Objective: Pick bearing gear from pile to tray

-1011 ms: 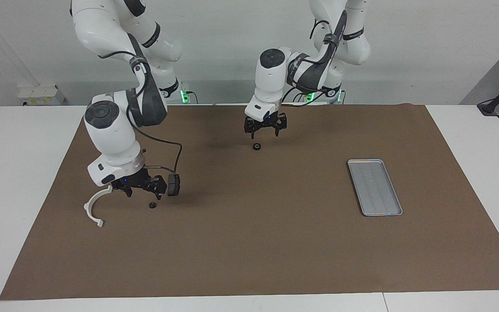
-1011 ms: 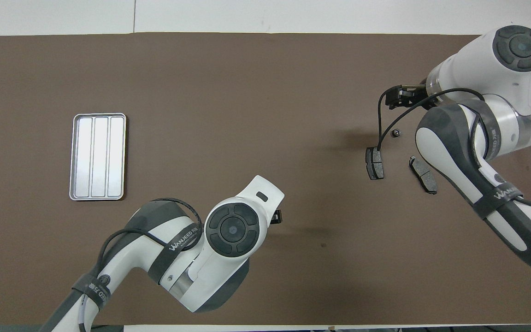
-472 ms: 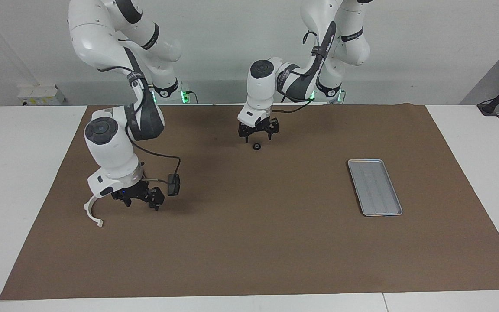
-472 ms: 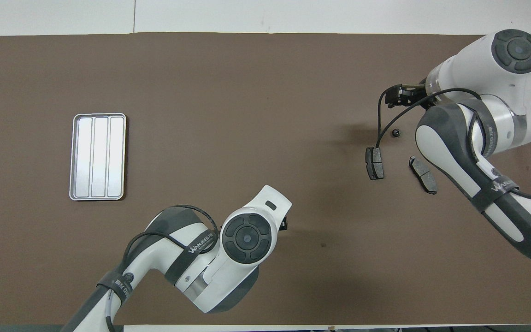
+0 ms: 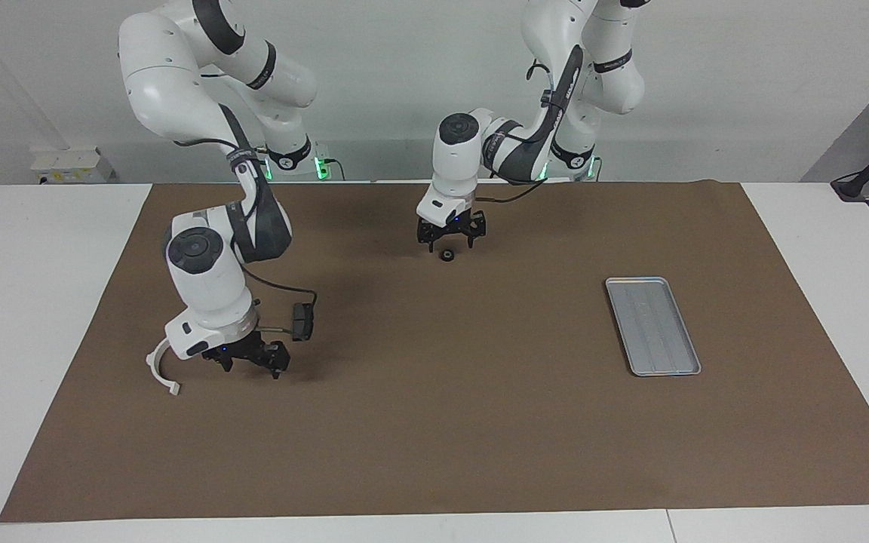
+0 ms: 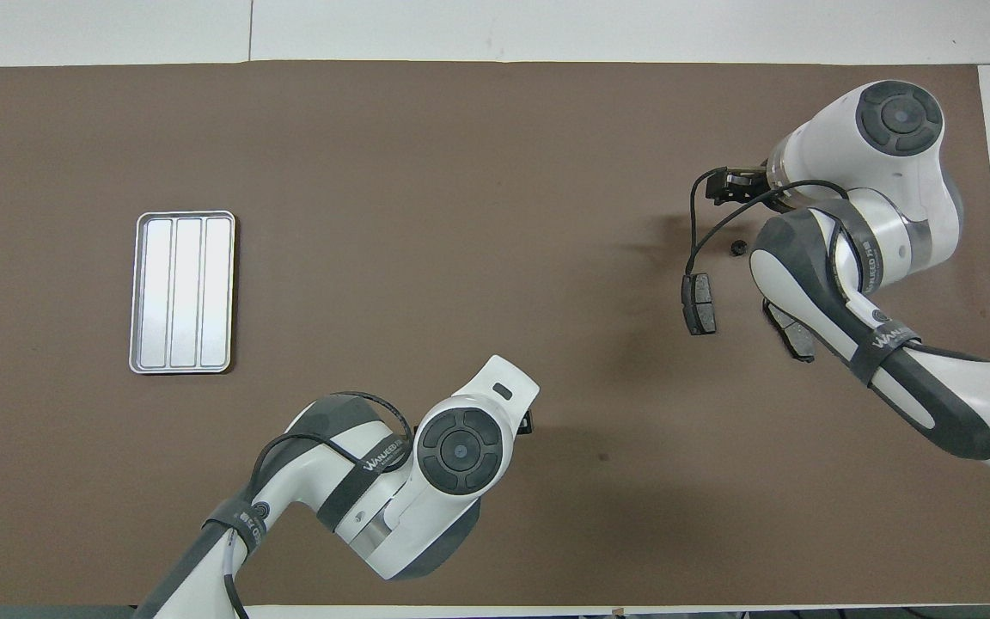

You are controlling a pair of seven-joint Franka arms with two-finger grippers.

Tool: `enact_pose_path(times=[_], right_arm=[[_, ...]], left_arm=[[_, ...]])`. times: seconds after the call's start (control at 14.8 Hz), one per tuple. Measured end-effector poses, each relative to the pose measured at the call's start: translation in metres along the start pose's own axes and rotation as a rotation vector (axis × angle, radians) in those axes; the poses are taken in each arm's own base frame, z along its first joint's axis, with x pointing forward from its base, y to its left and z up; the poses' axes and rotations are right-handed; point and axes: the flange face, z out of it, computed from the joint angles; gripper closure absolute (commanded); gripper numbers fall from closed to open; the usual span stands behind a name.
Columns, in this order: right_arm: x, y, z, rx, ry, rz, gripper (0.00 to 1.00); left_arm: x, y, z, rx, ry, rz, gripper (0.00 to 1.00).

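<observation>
A small black round piece point(image 5: 447, 256) lies on the brown mat, nearer to the robots than the rest of the pile. My left gripper point(image 5: 449, 235) hangs open just above it, apart from it; in the overhead view the wrist hides both. My right gripper point(image 5: 250, 365) is open, low over the pile, and hides a second black piece, which shows in the overhead view point(image 6: 737, 248). A white plastic arc point(image 5: 157, 367) and a dark brake pad point(image 5: 302, 322) lie beside it. The second brake pad point(image 6: 793, 337) is partly under the right arm. The silver tray point(image 5: 653, 326) lies empty toward the left arm's end.
The brown mat point(image 5: 434, 437) covers most of the white table. A black cable point(image 6: 697, 232) loops from the right wrist over the first brake pad point(image 6: 699, 303). The tray also shows in the overhead view point(image 6: 184, 292).
My right gripper has come down over the second black piece, which it now hides in the facing view. My left gripper has come down closer to the first black piece.
</observation>
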Motion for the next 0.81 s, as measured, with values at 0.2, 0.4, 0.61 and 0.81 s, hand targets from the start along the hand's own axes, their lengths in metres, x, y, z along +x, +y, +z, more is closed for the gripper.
enact_pose_path(times=[0.2, 0.4, 0.61, 0.81], right_arm=[[-0.002, -0.005, 0.010, 0.005, -0.016, 0.036, 0.03], [-0.008, -0.018, 0.024, 0.010, -0.041, 0.055, 0.05], [-0.012, -0.017, 0.030, -0.007, -0.071, 0.078, 0.07], [-0.014, -0.014, 0.032, -0.025, -0.094, 0.117, 0.10]], left_arm=[[-0.003, 0.000, 0.005, -0.009, 0.007, 0.005, 0.00], [-0.006, -0.003, 0.012, -0.006, 0.005, 0.005, 0.00], [-0.008, -0.003, 0.014, -0.005, 0.004, 0.007, 0.00], [-0.012, -0.002, 0.018, -0.002, 0.002, 0.013, 0.00]])
